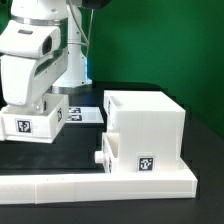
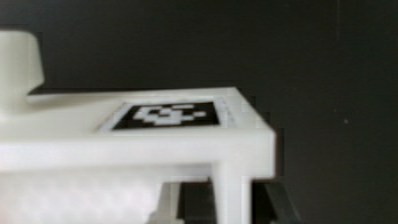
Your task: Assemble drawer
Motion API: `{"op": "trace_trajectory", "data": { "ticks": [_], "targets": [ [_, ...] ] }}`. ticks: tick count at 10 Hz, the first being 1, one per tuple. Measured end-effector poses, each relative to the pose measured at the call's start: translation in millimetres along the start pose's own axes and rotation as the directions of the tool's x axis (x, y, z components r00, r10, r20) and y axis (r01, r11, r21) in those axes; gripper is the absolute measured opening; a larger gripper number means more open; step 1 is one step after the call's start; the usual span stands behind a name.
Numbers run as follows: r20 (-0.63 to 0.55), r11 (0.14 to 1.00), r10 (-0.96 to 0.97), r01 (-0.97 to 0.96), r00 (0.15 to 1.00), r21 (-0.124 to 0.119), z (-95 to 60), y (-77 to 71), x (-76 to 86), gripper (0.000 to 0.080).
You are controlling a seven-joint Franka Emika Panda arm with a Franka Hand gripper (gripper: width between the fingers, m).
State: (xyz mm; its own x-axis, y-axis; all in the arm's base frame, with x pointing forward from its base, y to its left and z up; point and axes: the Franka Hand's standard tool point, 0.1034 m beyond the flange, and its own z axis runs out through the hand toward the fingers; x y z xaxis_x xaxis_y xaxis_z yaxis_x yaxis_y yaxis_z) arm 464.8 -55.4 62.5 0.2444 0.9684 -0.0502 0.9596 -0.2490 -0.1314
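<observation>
In the exterior view the end effector (image 1: 33, 108) grips a small white tagged tray (image 1: 28, 126) at nine o'clock, held above the black tabletop (image 1: 70, 150). It is well apart from the boxy matte-plastic shell (image 1: 150, 125) at four o'clock, whose side shows a small knob (image 1: 97, 158), so I judge this tray is not yet inserted. The blurred wrist view shows the tray's smooth flat rim bearing a square black-and-white tag (image 2: 169, 113); the end effector is clamped on the tray.
</observation>
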Motion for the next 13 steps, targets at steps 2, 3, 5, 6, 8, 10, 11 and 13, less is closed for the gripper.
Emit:
{"op": "trace_trajectory", "data": {
  "ticks": [2, 3, 5, 6, 8, 10, 11, 13],
  "targets": [
    [0.0, 0.989, -0.145, 0.145, 0.989, 0.006, 4.1, 1.3, -2.8, 0.0042],
    [0.0, 0.981, -0.194, 0.194, 0.981, -0.002, 3.1, 6.9, -2.8, 0.0042],
    [0.006, 0.972, -0.228, 0.228, 0.974, -0.045, -5.2, 20.1, -0.9, 0.0042],
    [0.005, 0.974, -0.222, 0.222, 0.975, -0.049, -4.0, 19.5, -1.2, 0.0042],
    [0.005, 0.973, -0.221, 0.221, 0.975, -0.063, -1.9, 19.4, -1.3, 0.0042],
    [0.004, 0.963, -0.222, 0.22, 0.975, -0.157, 0.6, 25.7, 1.1, 0.0042],
    [0.004, 0.962, -0.223, 0.221, 0.975, -0.161, -1.1, 28.2, 2.6, 0.0042],
    [0.005, 0.96, -0.224, 0.221, 0.975, -0.171, -6.7, 39.8, 8.2, 0.0042]
  ]
}}
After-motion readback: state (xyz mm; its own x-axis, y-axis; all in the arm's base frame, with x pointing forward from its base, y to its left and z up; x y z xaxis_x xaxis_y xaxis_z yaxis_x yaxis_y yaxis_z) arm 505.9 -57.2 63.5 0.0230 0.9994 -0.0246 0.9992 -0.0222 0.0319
